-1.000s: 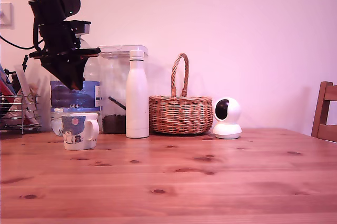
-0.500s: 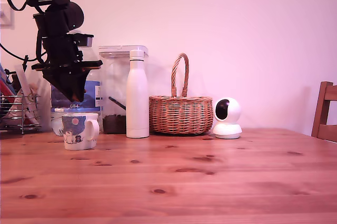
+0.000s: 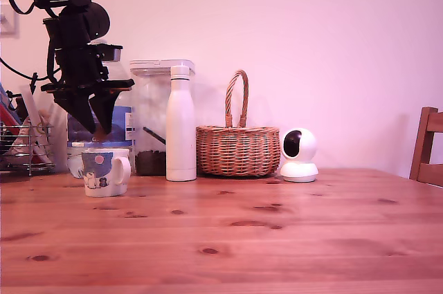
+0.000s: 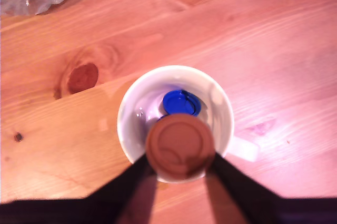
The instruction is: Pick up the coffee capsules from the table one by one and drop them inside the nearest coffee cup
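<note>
The white coffee cup (image 3: pixel 105 171) with a blue-grey band stands on the pine table (image 3: pixel 277 239) at the exterior view's left. My gripper (image 3: pixel 97 126) hangs straight above it, its two black fingers spread with a gap showing between them. In the wrist view a brown coffee capsule (image 4: pixel 180 146) lies between the fingertips of the gripper (image 4: pixel 180 161), right over the cup's mouth (image 4: pixel 126 109). Whether the fingers touch it I cannot tell. A blue capsule (image 4: pixel 181 103) lies on the cup's bottom.
Behind the cup stand a large water jug (image 3: pixel 100 128), a clear container (image 3: pixel 152 117), a tall white bottle (image 3: pixel 181 124), a wicker basket (image 3: pixel 237 145) and a small white camera (image 3: pixel 299 154). A wire rack (image 3: pixel 24 145) is at the far left, a chair (image 3: pixel 429 145) at the right edge.
The gripper came down a little toward the cup, then its fingers parted; a gap now shows where they looked closed half a second ago.
</note>
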`<state>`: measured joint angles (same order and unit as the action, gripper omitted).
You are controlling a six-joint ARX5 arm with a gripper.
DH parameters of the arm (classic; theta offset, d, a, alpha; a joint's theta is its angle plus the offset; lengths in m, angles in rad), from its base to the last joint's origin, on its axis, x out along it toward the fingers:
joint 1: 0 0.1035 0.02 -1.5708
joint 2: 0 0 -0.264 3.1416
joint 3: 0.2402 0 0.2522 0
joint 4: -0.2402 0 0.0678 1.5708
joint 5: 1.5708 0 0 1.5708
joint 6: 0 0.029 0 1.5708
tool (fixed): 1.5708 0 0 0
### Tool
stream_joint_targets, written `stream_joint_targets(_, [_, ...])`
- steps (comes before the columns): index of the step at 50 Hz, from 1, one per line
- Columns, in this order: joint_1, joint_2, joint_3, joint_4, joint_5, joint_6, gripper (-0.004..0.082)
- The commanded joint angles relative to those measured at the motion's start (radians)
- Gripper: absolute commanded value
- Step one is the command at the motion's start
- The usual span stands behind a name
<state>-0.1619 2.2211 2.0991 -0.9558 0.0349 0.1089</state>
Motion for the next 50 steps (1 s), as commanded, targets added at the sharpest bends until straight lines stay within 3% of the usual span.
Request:
stream_joint_targets(1, [0.001,0.027,-0.006,0.014,0.001,0.004,0.0528])
stream_joint_targets(10, [0.001,0.027,-0.006,0.03,0.002,0.004,0.0502])
stream_joint_targets(15, [0.001,0.027,-0.006,0.045,0.002,0.004,0.0427])
stream_joint_targets(19, [0.001,0.027,-0.006,0.053,0.002,0.004,0.0285])
stream_joint_targets(23, [0.001,0.026,-0.006,0.061,0.002,0.004,0.0086])
stream_joint_targets(27, [0.001,0.023,-0.006,0.072,0.003,0.005,-0.0029])
stream_joint_targets(50, [-0.011,-0.088,-0.031,0.227,0.04,0.006,-0.0022])
